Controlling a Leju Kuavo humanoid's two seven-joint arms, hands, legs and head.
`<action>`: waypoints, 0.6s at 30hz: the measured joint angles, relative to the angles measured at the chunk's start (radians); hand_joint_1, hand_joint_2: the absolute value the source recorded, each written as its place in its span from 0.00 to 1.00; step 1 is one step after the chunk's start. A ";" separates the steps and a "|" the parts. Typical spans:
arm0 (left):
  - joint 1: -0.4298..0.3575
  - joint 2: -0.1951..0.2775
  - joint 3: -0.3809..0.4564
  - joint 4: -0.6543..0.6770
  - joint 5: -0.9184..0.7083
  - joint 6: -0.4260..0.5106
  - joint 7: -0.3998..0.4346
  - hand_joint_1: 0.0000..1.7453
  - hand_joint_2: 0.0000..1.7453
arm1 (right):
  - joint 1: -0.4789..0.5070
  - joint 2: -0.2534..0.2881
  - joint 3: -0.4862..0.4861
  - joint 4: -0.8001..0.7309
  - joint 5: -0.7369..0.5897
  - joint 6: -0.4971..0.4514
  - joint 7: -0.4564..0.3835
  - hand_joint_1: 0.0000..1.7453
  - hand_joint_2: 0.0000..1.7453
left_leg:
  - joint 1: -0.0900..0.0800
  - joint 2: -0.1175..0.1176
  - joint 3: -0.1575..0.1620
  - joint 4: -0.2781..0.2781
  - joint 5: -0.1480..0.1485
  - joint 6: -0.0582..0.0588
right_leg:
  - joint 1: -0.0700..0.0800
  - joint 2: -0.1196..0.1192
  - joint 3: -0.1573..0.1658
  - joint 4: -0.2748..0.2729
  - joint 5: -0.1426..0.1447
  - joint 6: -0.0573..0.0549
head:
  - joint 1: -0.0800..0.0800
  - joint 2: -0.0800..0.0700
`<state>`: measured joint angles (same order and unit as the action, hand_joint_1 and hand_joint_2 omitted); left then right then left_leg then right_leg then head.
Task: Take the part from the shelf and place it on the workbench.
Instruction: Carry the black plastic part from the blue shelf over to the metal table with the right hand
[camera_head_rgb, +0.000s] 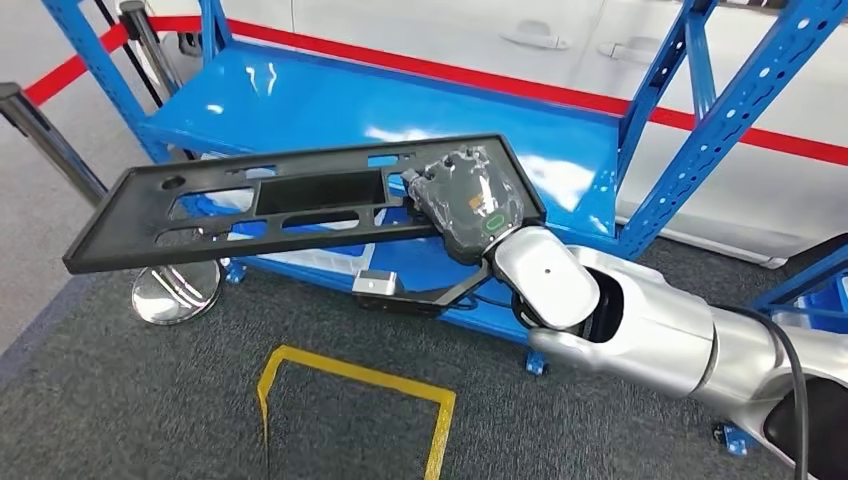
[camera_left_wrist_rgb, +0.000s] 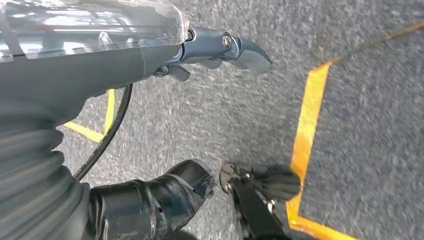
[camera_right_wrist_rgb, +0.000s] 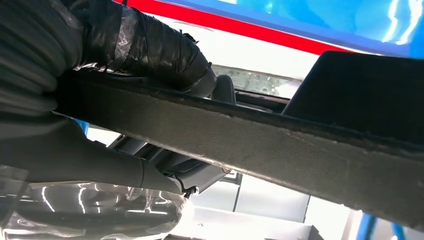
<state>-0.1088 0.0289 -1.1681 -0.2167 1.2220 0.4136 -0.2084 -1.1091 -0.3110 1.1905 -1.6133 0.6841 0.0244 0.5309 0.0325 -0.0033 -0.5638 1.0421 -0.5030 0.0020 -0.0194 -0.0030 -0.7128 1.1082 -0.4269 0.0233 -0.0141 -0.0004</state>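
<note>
Gripping one end of the long black part (camera_head_rgb: 290, 205), the right hand (camera_head_rgb: 470, 200) holds it level in the air just in front of the blue shelf (camera_head_rgb: 330, 100). The left hand (camera_left_wrist_rgb: 220, 50) hangs over grey carpet (camera_left_wrist_rgb: 370, 125) with yellow floor tape (camera_left_wrist_rgb: 307, 120), fingers loose, holding nothing.

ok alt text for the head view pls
The robot's right hand holds one end of a long black panel with cutouts in the air, in front of a blue metal shelf. Yellow tape marks the grey floor below.
</note>
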 joint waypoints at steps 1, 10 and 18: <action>0.000 0.001 0.000 0.000 0.000 0.001 0.000 0.00 1.00 | 0.000 0.000 0.000 0.000 -0.001 0.001 0.000 1.00 1.00 | -0.002 0.001 -0.005 0.000 0.006 0.008 | 0.000 0.000 -0.022 0.056 -0.038 0.001 | 0.002 0.000; 0.000 0.000 -0.002 0.000 -0.006 0.001 -0.001 0.00 1.00 | 0.007 0.000 0.000 -0.001 -0.005 0.004 0.000 1.00 1.00 | -0.021 -0.001 -0.033 -0.001 0.028 0.014 | 0.034 0.001 0.084 -0.037 -0.007 -0.067 | 0.002 0.000; 0.001 0.001 -0.003 0.000 -0.006 -0.001 0.002 0.00 1.00 | 0.006 0.000 0.000 -0.002 -0.007 0.008 0.000 1.00 1.00 | -0.016 0.001 -0.106 0.152 -0.075 -0.022 | 0.019 -0.010 0.110 -0.121 0.019 -0.068 | 0.002 0.000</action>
<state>-0.1081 0.0301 -1.1715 -0.2166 1.2158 0.4126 -0.2064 -1.1030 -0.3110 1.1904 -1.6157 0.6772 0.0326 0.5314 0.0163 -0.0023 -0.6693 1.1943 -0.5781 -0.0199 0.0000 -0.0126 -0.6032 0.9871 -0.4076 -0.0444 -0.0117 -0.0004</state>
